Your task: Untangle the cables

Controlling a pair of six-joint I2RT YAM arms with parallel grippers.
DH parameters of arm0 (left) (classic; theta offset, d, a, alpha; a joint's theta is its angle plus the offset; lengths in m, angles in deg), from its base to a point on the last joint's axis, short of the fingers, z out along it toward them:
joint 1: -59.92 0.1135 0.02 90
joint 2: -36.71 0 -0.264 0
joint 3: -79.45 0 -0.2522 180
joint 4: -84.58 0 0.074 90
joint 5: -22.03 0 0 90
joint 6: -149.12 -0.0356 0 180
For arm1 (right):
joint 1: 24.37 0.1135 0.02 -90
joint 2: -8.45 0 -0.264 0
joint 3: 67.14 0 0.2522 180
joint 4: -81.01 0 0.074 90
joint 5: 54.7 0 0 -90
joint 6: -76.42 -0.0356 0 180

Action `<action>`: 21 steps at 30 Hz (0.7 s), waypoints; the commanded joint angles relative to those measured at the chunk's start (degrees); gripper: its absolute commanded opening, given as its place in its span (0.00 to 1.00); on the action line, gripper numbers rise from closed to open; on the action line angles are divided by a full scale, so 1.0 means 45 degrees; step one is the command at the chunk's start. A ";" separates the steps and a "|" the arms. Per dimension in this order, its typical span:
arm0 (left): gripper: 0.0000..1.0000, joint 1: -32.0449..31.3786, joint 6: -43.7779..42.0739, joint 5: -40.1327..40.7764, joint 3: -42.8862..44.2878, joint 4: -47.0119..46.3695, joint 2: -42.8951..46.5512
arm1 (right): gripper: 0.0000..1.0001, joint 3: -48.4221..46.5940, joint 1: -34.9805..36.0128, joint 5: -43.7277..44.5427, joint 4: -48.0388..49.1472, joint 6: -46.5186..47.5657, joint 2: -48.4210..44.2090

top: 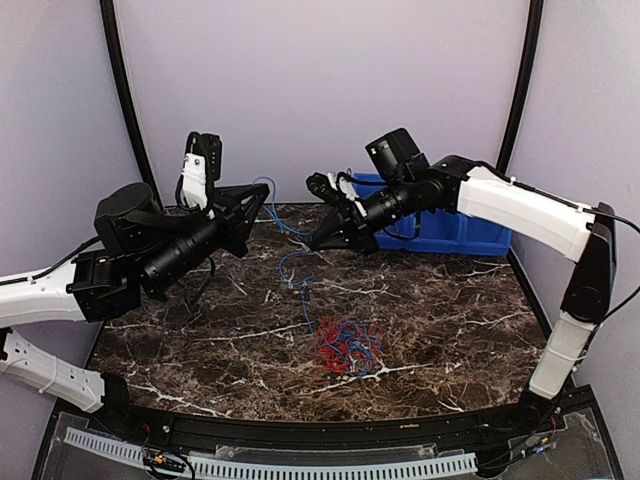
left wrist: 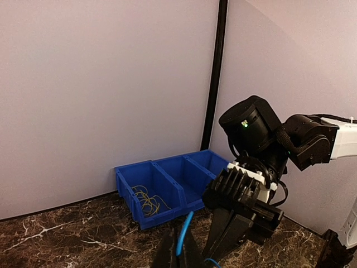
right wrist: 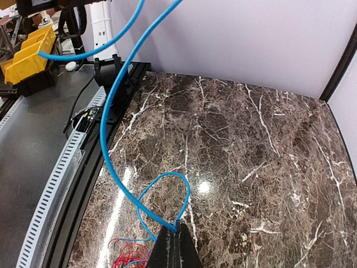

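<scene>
The cables (top: 345, 350) lie as a red and blue tangle on the marble table (top: 180, 340), front of centre. One blue cable (top: 285, 228) rises from the tangle and hangs slack between both grippers above the table's back half. My left gripper (top: 262, 198) is shut on its upper end; in the left wrist view the blue cable (left wrist: 186, 223) sticks up from between the closed fingers of the left gripper (left wrist: 179, 240). My right gripper (right wrist: 177, 231) is shut on the same blue cable (right wrist: 111, 139) lower down, where it forms a small loop. Red strands (right wrist: 129, 254) show below it.
A blue three-compartment bin (top: 455, 232) stands at the back right against the wall; its left compartment holds thin yellow wires (left wrist: 148, 201). The right arm's wrist (left wrist: 248, 195) hangs close in front of the left gripper. A black rail (top: 320, 428) runs along the table's near edge.
</scene>
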 commanded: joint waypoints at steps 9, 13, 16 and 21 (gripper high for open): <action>0.66 -0.0045 0.0088 0.1512 -0.0550 -0.0022 0.0259 | 0.00 0.0719 -0.1854 -0.0531 0.0888 -0.0729 -0.1140; 0.68 -0.0045 0.0059 0.1466 -0.0740 0.0054 0.0289 | 0.00 0.1149 -0.3106 -0.0458 0.1317 -0.0934 -0.1323; 0.69 -0.0045 0.0088 0.1483 -0.0803 0.0260 0.0264 | 0.00 0.1397 -0.4212 -0.0425 0.1618 -0.1158 -0.1354; 0.69 -0.0045 -0.0017 0.1536 -0.0805 0.0513 0.0294 | 0.00 0.1725 -0.6249 -0.0066 0.2666 -0.1798 -0.1287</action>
